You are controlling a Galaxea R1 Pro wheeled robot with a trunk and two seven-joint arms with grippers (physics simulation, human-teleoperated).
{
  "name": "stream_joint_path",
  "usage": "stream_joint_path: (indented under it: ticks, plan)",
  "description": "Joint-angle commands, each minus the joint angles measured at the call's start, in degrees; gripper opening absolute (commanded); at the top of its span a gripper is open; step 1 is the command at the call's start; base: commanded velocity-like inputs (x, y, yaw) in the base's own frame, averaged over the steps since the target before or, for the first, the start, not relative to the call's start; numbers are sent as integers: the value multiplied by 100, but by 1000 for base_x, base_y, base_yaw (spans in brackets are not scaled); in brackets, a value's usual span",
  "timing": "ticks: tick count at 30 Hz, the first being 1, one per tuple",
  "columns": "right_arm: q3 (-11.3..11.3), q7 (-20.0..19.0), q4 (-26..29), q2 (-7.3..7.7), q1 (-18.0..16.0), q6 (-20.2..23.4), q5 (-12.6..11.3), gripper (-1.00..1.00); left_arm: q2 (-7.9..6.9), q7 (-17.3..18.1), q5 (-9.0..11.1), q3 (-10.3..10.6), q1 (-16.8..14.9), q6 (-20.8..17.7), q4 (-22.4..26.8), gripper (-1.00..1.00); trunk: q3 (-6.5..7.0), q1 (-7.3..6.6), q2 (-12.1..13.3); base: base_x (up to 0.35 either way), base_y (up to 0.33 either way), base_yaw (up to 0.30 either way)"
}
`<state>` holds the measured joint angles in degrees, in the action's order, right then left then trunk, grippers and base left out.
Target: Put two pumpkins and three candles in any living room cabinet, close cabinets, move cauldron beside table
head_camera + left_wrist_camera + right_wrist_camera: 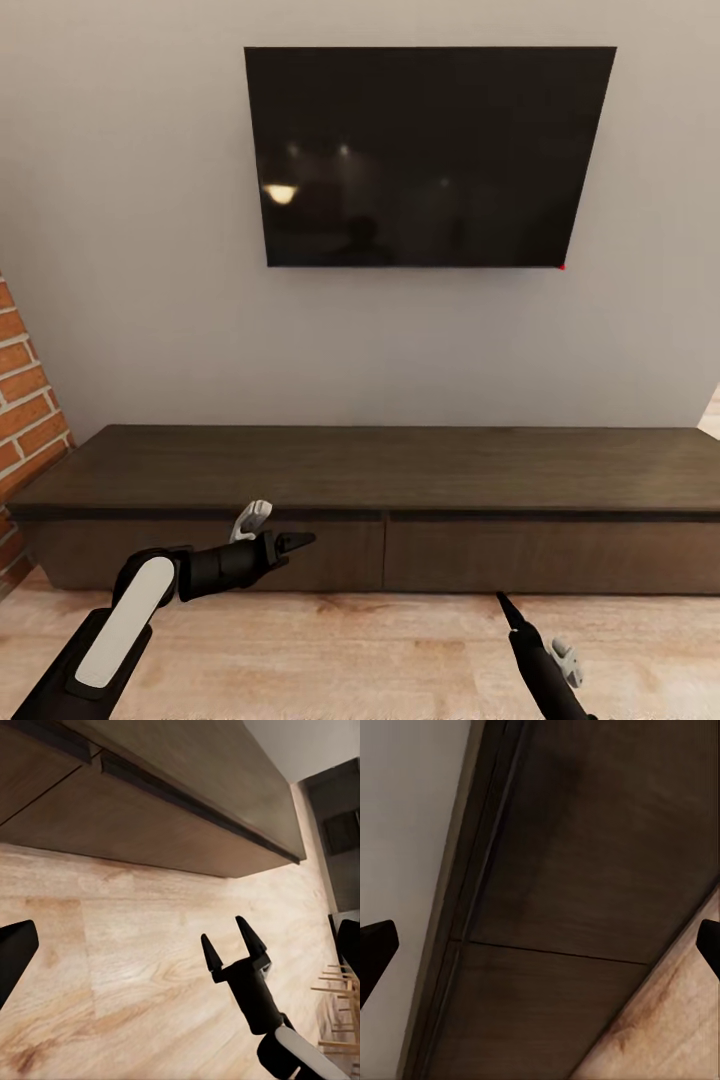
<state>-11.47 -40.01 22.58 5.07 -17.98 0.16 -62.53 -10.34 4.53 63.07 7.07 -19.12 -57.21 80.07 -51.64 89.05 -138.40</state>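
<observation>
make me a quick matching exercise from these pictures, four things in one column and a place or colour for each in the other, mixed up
Things:
1. television
2. cabinet
3. brick wall
4. left gripper

Places or colours:
A. red-orange, at the head view's left edge
B. black, mounted on the grey wall
C. in front of the left drawer front, above the floor
D. dark brown, long and low against the wall

Pairs: 1-B, 2-D, 3-A, 4-C
</observation>
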Motion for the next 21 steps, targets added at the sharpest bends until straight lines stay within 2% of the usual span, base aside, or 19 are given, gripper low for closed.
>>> stream_joint_path:
  ticks: [1,11,15,18,21]
  plan:
    - [5,-32,-8,1,-4,2,-44,100,-3,48,-38,4,-4,-10,0,100,-24,21,-44,0,0,0]
    - [-14,-123,50,3,-4,-69,-63,100,-3,48,-23,20,-4,-10,0,100,-204,241,-445,0,0,0]
    - [-10,-315,56,22,-4,-12,-433,100,-3,51,-23,21,-4,-10,0,100,-288,270,-488,0,0,0]
    - [5,-665,58,27,-4,104,-876,100,-3,50,-23,22,-4,-10,0,100,-355,278,-492,0,0,0]
    - [8,-772,56,24,-4,176,-986,100,-4,52,-23,22,-4,-10,0,100,-421,285,-496,0,0,0]
